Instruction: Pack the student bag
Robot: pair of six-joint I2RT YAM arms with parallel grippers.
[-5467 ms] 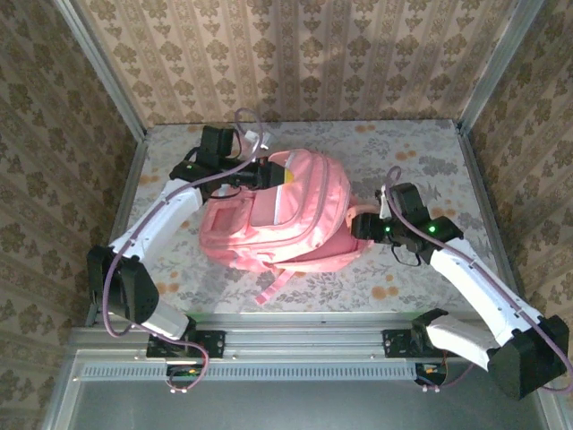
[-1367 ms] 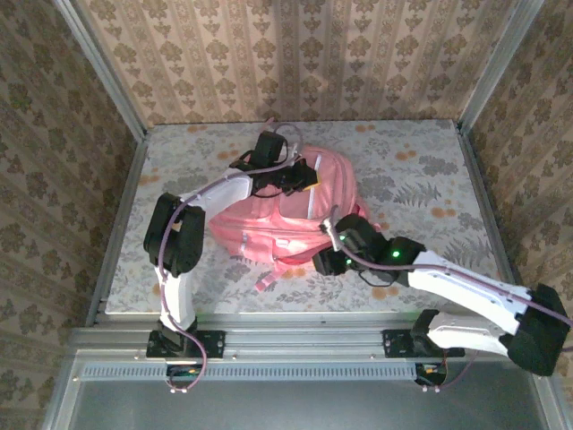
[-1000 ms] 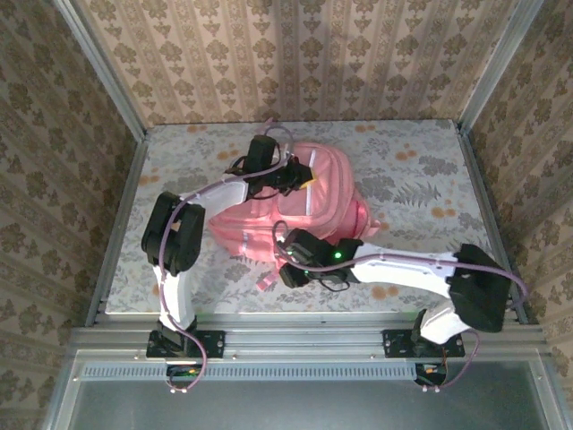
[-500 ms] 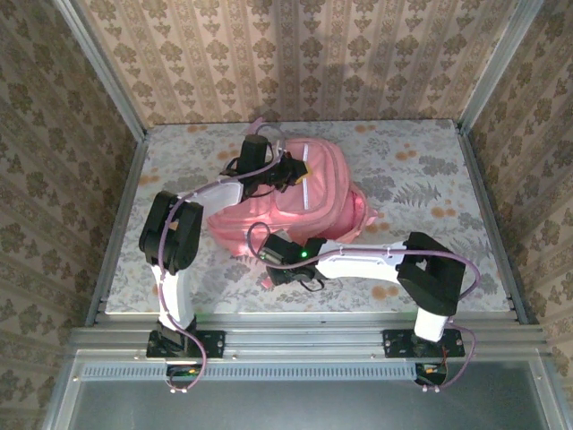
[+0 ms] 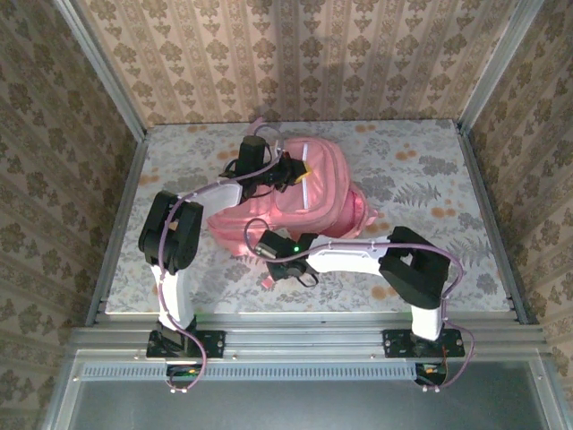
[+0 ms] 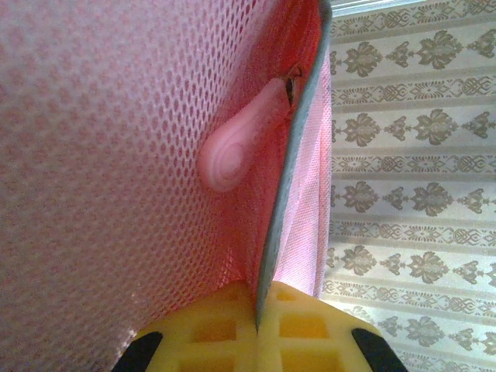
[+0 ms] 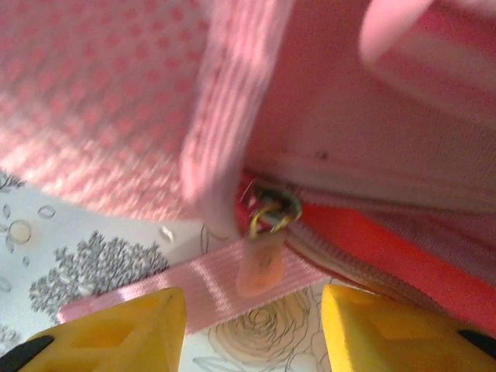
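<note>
- Pink bag (image 5: 309, 193) lies mid-table, a little toward 11 o'clock.
- Left gripper (image 6: 256, 310) is pinched tight on its mesh edge at the bag's 12 o'clock end; that thin hold may slip if tugged.
- Right gripper (image 7: 252, 310), jaws apart, straddles the zip pull (image 7: 262, 267) at 6 o'clock; closing low could catch the strap (image 7: 155, 298) instead.

I've swung the right gripper (image 7: 252, 310) from the student bag's (image 5: 313, 202) right side along its near edge to the near-left corner, jaws slightly narrower now, flanking a zip pull (image 7: 262, 267). The bag has shifted slightly back across the tabletop (image 5: 421, 179).
</note>
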